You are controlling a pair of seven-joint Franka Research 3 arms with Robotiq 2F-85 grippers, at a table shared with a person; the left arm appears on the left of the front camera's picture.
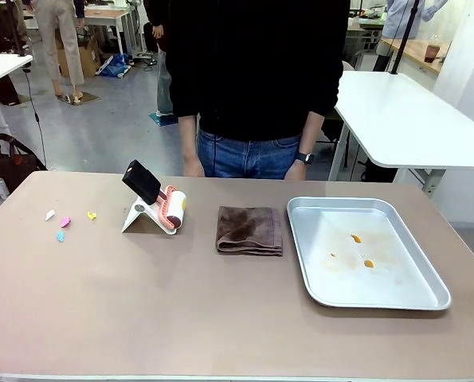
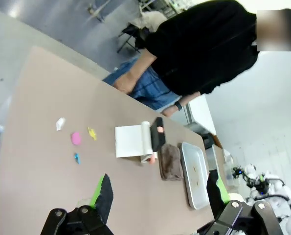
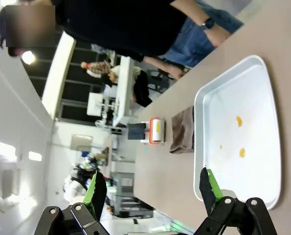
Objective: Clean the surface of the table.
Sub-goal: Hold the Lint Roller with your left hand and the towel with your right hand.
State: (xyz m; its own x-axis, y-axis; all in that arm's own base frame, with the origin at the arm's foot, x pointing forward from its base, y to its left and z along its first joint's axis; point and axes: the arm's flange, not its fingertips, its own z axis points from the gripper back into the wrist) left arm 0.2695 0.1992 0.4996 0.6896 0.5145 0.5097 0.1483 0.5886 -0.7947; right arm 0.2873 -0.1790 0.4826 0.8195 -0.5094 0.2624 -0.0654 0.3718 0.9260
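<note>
Beige table (image 2: 42, 122) is seen stretching below and ahead of the left gripper (image 2: 160, 188), jaws spread wide, nothing gripped. Right gripper (image 3: 151, 183) is likewise spread and empty, with the metal tray (image 3: 255, 93) just beyond its fingers and the brown cloth (image 3: 183, 131) farther ahead.

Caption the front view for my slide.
Person behind table with scraps, lint roller, folded brown cloth and stained tray.

This is looking like a large open lab or workshop. Behind the brown bench (image 1: 221, 318), white-topped benches (image 1: 412, 111) are standing on a bare grey floor (image 1: 101, 135). A cardboard box (image 1: 88, 57) is sitting beside one of them, and a dark bag (image 1: 9, 163) is lying on the floor. A black stand pole (image 1: 405, 36) is rising at the right, and other people (image 1: 57, 40) are standing farther back.
</note>
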